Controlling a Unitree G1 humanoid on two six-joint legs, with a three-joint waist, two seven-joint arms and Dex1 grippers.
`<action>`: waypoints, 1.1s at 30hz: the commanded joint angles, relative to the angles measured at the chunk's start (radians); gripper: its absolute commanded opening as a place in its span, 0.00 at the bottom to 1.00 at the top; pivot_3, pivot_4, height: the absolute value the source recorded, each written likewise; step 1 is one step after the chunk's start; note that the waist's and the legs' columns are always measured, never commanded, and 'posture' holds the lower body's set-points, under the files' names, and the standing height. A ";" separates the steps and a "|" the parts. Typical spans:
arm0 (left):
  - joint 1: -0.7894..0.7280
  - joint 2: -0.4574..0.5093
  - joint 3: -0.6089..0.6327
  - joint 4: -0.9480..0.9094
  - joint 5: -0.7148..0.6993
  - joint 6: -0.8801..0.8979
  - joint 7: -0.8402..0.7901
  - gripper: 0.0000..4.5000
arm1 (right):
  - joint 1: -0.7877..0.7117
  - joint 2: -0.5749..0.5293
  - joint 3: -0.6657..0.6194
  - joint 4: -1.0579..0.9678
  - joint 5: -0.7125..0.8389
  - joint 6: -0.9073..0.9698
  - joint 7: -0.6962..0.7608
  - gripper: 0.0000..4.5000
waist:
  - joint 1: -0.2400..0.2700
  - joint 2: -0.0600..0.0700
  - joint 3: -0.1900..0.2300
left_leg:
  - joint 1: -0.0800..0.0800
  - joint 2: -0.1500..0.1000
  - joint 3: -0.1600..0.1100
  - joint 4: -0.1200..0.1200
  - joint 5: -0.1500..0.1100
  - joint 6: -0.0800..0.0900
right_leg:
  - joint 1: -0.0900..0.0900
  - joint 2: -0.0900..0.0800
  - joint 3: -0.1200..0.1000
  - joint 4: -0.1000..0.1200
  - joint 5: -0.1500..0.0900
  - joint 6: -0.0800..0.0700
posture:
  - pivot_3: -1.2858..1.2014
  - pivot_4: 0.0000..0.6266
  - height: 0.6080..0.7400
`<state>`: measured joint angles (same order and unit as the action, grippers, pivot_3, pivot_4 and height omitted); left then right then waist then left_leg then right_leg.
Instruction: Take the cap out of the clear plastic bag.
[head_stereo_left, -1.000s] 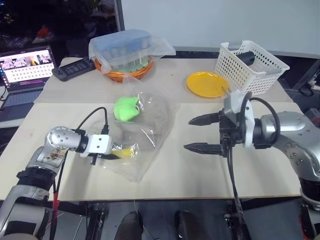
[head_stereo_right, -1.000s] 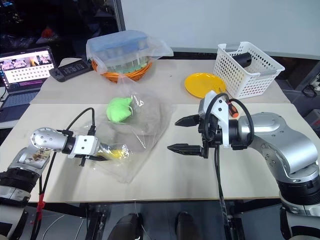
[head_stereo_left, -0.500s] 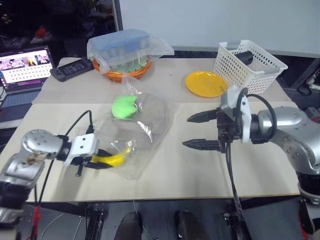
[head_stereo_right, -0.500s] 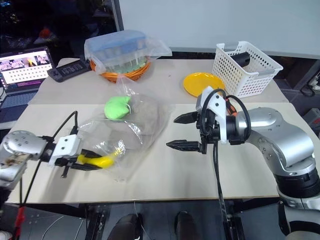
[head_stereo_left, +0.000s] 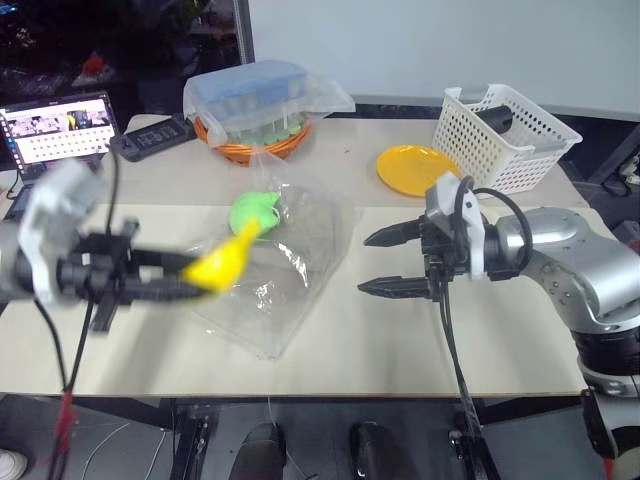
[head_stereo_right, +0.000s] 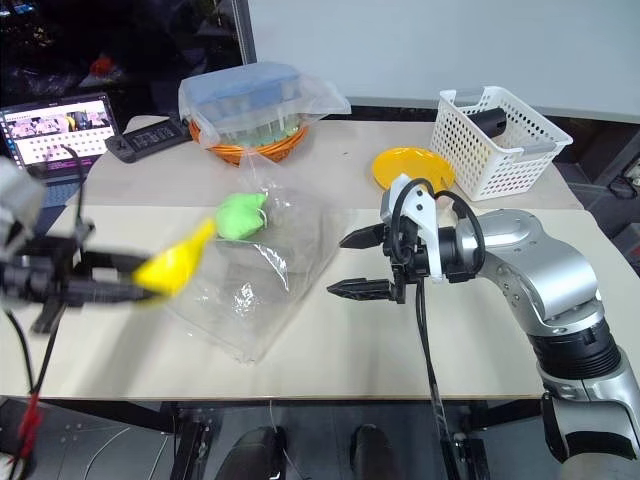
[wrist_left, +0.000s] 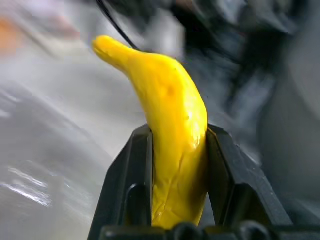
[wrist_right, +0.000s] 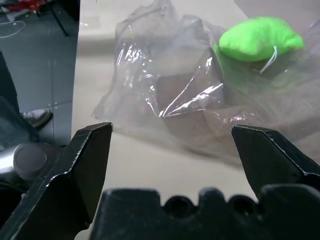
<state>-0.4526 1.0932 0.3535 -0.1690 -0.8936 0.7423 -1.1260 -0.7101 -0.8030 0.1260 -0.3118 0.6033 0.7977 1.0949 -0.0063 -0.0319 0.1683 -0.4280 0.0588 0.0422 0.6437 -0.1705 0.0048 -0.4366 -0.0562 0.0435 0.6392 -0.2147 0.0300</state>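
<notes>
**Me:** Left wrist view first. My left gripper (wrist_left: 177, 165) is squeezed tight on a yellow banana toy (wrist_left: 172, 130). The toy sits between the two black fingers (wrist_left: 127, 185) and its thin end sticks out past them.

**Helper:** Where is that hand over the table?

**Me:** From the head, it hangs in the air above the table's (head_stereo_left: 500, 340) left side, just beside the clear plastic bag (head_stereo_left: 285, 270). The banana toy is outside the bag.

**Helper:** And the cap?

**Me:** I see a brownish shape inside the bag in the right wrist view. I think it is the cap (wrist_right: 187, 102), but the crinkly film hides it, so I cannot be sure. A green plush toy (head_stereo_left: 252, 212) lies on top of the far end of the bag.

**Helper:** Your other hand?

**Me:** My right gripper (head_stereo_left: 384, 262) is spread wide with nothing in it. It points at the bag from the right, near it but not touching.
</notes>
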 joint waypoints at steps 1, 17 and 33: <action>-0.087 -0.088 -0.056 0.287 0.242 -0.076 0.296 0.21 | -0.022 0.006 -0.021 -0.007 -0.009 -0.023 -0.007 1.00 | -0.003 0.000 0.000 | 0.002 0.000 0.000 0.000 0.000 0.000 | 0.000 0.000 0.001 0.002 0.000 0.000 | 0.52 0.24 1.00; -0.371 -0.205 -0.042 1.208 0.588 -0.349 0.744 0.43 | 0.005 -0.005 -0.054 -0.047 0.006 0.011 -0.053 1.00 | -0.005 -0.007 0.002 | -0.004 0.000 0.000 0.000 0.000 -0.001 | -0.004 0.001 0.001 0.001 0.004 -0.007 | 0.52 0.24 1.00; 0.051 -0.182 0.138 0.275 0.160 0.141 0.393 0.99 | -0.097 0.007 -0.084 -0.001 0.070 0.022 -0.014 1.00 | -0.015 -0.012 0.005 | -0.004 0.001 0.001 0.000 -0.001 -0.002 | -0.005 -0.001 0.001 0.002 0.004 -0.008 | 0.52 0.24 1.00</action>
<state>-0.4345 0.8897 0.4439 0.2761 -0.6298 0.7943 -0.6765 -0.7767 -0.8026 0.0632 -0.3105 0.6514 0.8353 1.0682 -0.0208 -0.0435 0.1729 -0.4317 0.0599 0.0436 0.6435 -0.1715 0.0021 -0.4410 -0.0578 0.0445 0.6414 -0.2106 0.0217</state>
